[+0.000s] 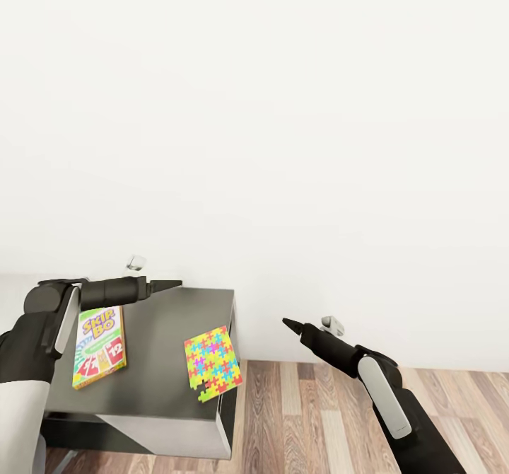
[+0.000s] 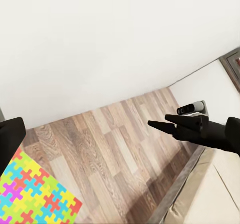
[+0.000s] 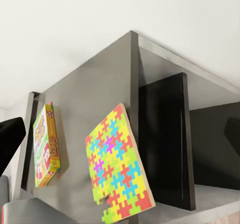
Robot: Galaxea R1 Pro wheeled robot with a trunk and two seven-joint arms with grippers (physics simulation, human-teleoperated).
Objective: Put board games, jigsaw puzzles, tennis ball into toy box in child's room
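Left tool (image 1: 173, 284) hovers over table (image 1: 159, 318) near jigsaw puzzle (image 1: 212, 363).

A plain white wall (image 1: 254, 106) fills the room's backdrop, evenly lit and bare. Wood-plank flooring (image 1: 311, 417) in brown and grey tones runs straight to the wall's foot.
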